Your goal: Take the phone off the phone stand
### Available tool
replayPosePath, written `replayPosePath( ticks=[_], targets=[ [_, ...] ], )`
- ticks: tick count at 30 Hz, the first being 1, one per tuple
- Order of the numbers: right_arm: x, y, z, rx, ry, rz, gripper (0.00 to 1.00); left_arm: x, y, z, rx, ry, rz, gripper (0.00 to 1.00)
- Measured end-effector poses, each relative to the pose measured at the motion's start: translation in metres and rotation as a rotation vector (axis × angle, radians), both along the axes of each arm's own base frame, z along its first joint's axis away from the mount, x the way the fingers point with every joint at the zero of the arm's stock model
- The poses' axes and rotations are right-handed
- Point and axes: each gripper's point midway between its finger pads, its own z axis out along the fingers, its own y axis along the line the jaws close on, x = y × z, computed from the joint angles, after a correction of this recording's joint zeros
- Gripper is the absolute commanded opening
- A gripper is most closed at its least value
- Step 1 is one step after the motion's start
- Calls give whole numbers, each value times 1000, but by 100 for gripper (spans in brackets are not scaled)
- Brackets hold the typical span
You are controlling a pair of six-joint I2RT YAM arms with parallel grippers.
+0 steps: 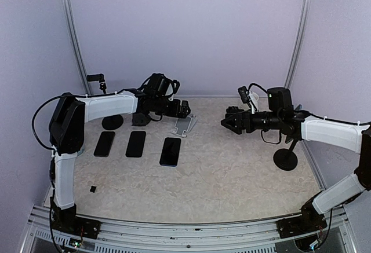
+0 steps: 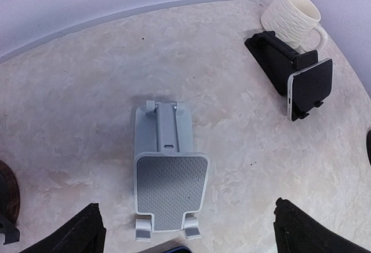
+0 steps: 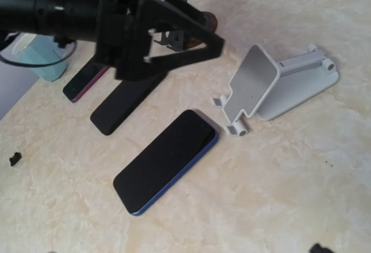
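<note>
A grey phone stand stands empty on the table, its ribbed rest bare. A blue-edged phone lies flat, screen up, just in front of its feet. My left gripper hovers over the grey stand, open, one finger on each side and nothing between them. Farther off, a black stand carries a dark phone with a pale edge. My right gripper hangs open above the table to the right of the grey stand, holding nothing.
Two more dark phones lie flat left of the blue one. A white ribbed mug sits behind the black stand. Round black bases stand at left and right. A small black scrap lies near the front left.
</note>
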Motion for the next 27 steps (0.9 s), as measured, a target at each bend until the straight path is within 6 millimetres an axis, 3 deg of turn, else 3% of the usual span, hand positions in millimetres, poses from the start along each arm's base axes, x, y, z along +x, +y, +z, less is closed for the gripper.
replayPosePath(
  ticks=[8, 13, 23, 27],
  targets=[
    [1, 0, 0, -2, -2, -3, 93, 23, -17, -29, 61, -11, -47, 99],
    [1, -1, -1, -3, -1, -4, 93, 23, -19, -49, 113, 6, -71, 98],
    [0, -1, -1, -3, 0, -4, 93, 28, -27, -70, 154, 25, -73, 82],
    [0, -1, -1, -3, 0, -4, 93, 33, -28, -74, 158, 25, -56, 68]
  ],
)
